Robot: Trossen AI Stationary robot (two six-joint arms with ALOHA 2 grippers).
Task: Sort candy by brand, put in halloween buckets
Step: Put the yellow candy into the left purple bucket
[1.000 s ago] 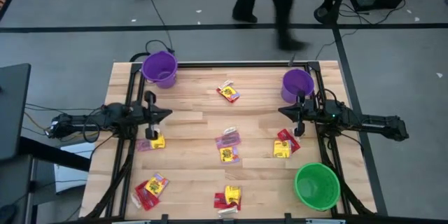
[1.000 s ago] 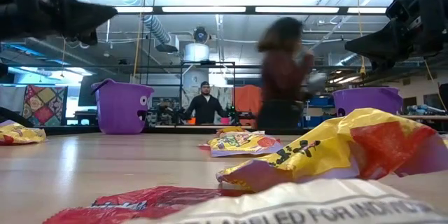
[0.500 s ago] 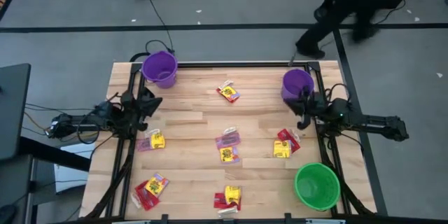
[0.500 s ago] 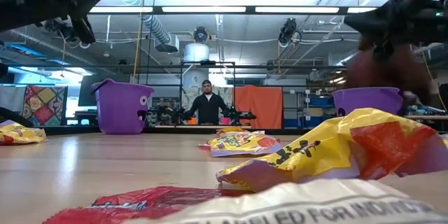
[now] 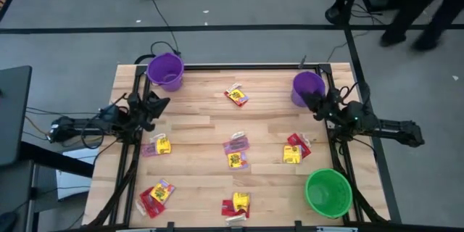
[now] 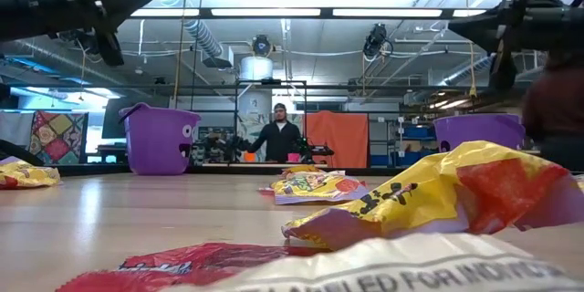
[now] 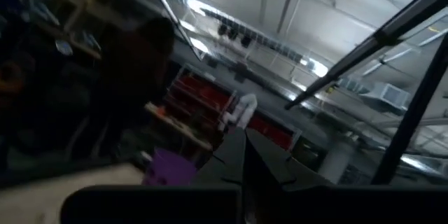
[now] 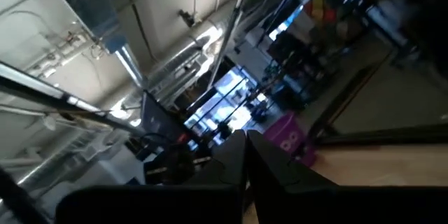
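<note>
The candy lies in six separate small clusters on the wooden bench (image 5: 203, 127): a yellow-and-red cluster (image 5: 236, 95) near the far middle, a pink-and-yellow cluster (image 5: 235, 151) at the centre, a red-and-yellow cluster (image 5: 294, 149) to the right of it, a yellow-and-pink cluster (image 5: 157, 146) toward the left, a red-and-yellow cluster (image 5: 156, 196) at the near left, and a yellow-and-red cluster (image 5: 236, 204) at the near edge, which fills the foreground of the low view. All candy rests on the bench surface; none is seen inside a bucket. The left purple bucket (image 5: 166, 70) stands at the far left corner, the right purple bucket (image 5: 307, 88) near the far right corner, and the green bucket (image 5: 328, 192) at the near right corner. The left gripper (image 5: 156, 104) is raised above the bench between the left purple bucket and the yellow-and-pink cluster, its fingers brought together on nothing. The right gripper (image 5: 313, 101) is raised just beside the right purple bucket, overlapping its rim in the high view, fingers likewise closed and empty. Black frame rails (image 5: 338, 152) run along both bench sides under the arms. A person (image 6: 278, 136) stands behind the bench in the low view, and another person (image 5: 413, 3) crosses the floor beyond the far right corner.
</note>
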